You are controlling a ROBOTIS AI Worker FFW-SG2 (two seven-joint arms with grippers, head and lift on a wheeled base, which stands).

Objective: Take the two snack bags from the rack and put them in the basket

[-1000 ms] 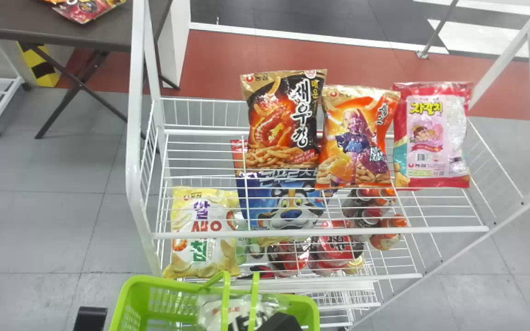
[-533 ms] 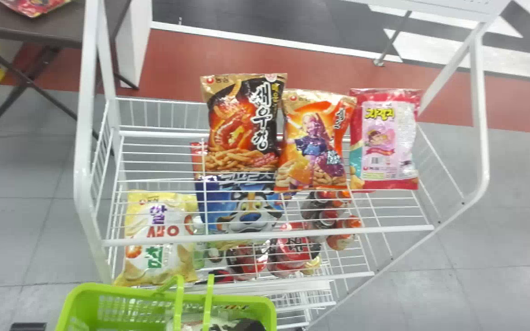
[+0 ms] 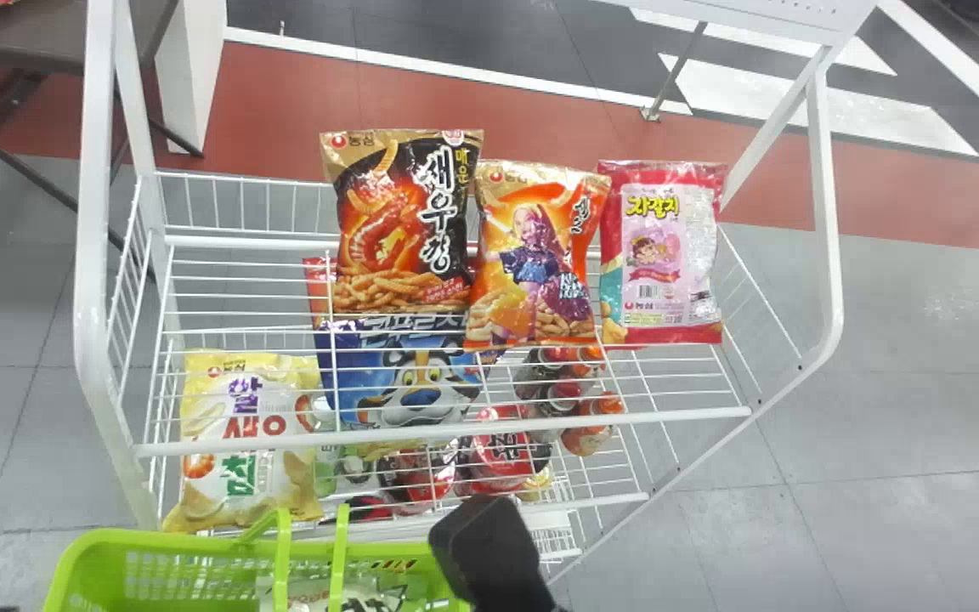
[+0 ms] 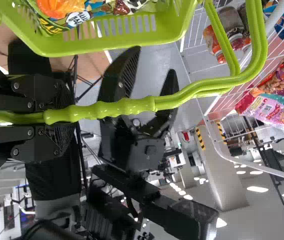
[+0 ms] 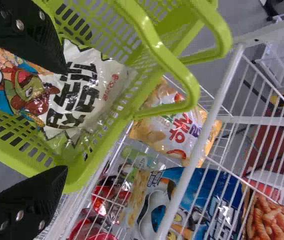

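Grey floor tiles (image 3: 880, 425) are stretching beneath a white wire rack (image 3: 89, 255). Just before the rack's front-left corner, a green basket (image 3: 158, 541) is hanging. Along the rack's back edge, a black-and-gold bag (image 3: 404, 225), an orange bag (image 3: 536, 255) and a pink bag (image 3: 664, 255) are leaning. A white bag (image 5: 84, 90) is lying inside the basket, toward its right edge; whether a second is lying with it, I cannot tell. The right gripper (image 5: 64, 120) is holding its jaws spread across that edge, while the left gripper (image 4: 61, 117) is pinching the handle (image 4: 126, 106). Closing or sinking here, the right one would be risking snagging the rim, tipping the basket and spilling its load. A swinging basket could be striking the rack's front edge.
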